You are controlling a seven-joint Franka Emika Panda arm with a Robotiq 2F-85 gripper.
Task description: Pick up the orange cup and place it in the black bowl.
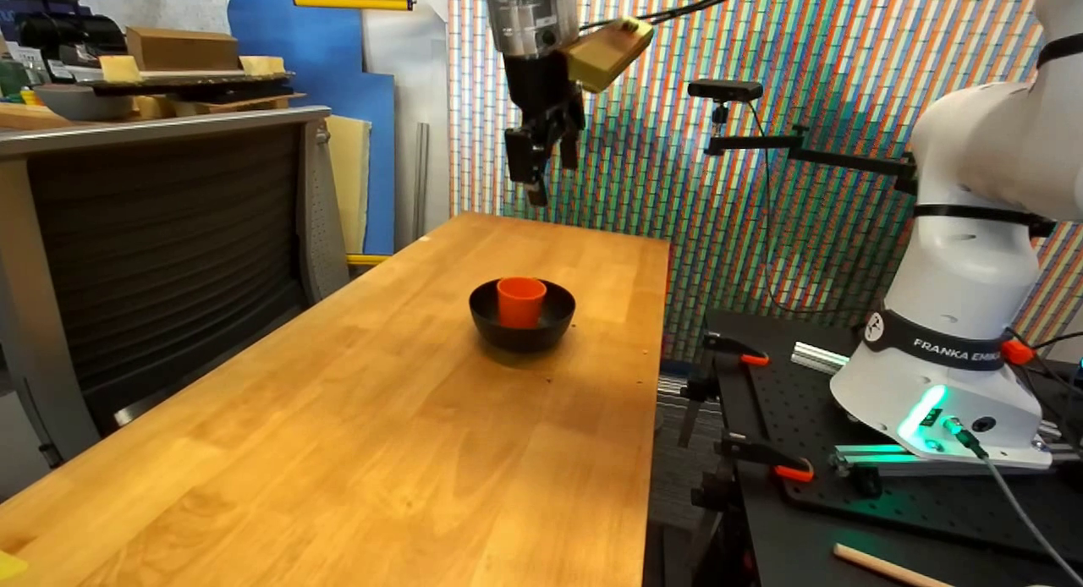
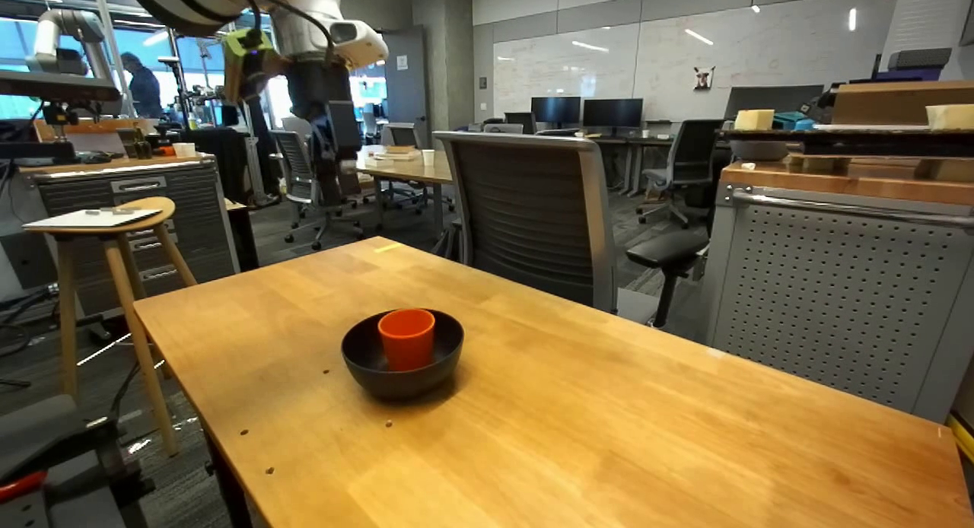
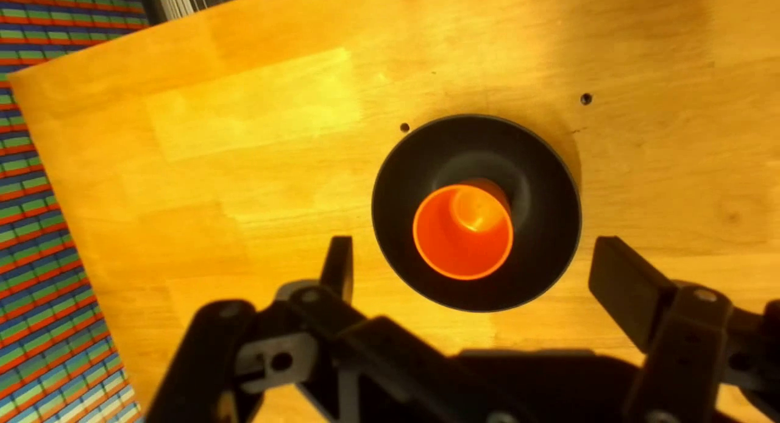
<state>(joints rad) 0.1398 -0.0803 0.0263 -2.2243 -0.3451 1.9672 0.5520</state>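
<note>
The orange cup stands upright inside the black bowl on the wooden table. In both exterior views the orange cup point(image 1: 521, 306) point(image 2: 408, 344) rises a little above the rim of the black bowl point(image 1: 518, 340) point(image 2: 403, 383). In the wrist view, the cup point(image 3: 460, 240) sits inside the bowl point(image 3: 545, 246), and its open mouth faces the camera. My gripper point(image 1: 553, 179) is open and empty, well above the table and apart from both. It also shows in an exterior view point(image 2: 338, 189). In the wrist view, its spread fingers point(image 3: 473, 252) appear on either side of the bowl.
The wooden table point(image 1: 406, 452) has small holes near the bowl. An office chair point(image 2: 533, 216) stands along one long edge. A camera on a bracket point(image 1: 725, 90) and the black robot bench point(image 1: 812, 409) stand beyond the opposite edge. A stool point(image 2: 114, 224) is off one end.
</note>
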